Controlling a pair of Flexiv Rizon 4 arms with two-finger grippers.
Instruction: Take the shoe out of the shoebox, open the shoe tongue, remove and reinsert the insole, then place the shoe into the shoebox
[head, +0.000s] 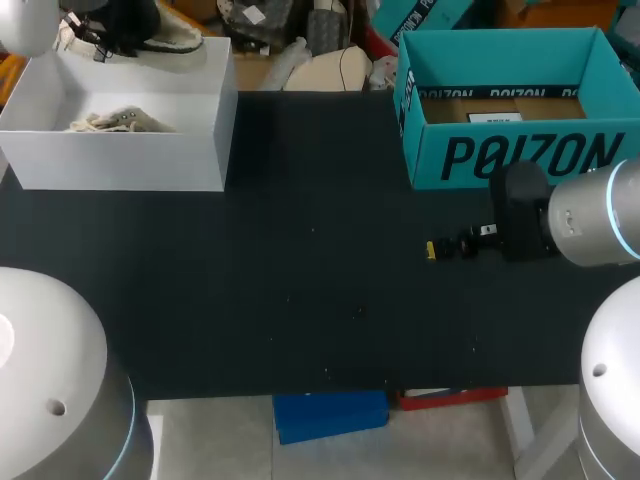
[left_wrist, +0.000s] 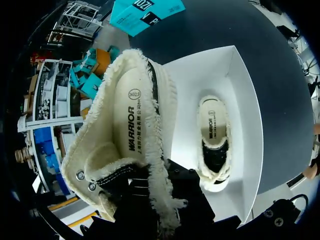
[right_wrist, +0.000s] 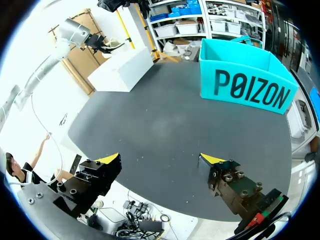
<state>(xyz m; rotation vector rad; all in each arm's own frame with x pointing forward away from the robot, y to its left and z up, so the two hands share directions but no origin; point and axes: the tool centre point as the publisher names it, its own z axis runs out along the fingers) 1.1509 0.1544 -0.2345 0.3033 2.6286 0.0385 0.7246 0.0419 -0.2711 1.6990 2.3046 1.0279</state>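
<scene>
Shoe (left_wrist: 125, 125) held above the white shoebox (left_wrist: 240, 100) at the surface's (right_wrist: 165, 120) far-left corner.
Left tool (left_wrist: 145, 185) clamps the shoe; right tool (right_wrist: 159, 159) gapes wide, empty, near the teal box (right_wrist: 245, 85).

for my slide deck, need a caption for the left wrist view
Cream shoe held close over the white shoebox, a second shoe lying inside

Head camera overlooks the table (head: 300, 300); both wrist cameras see the white box (left_wrist: 240, 105).
</scene>
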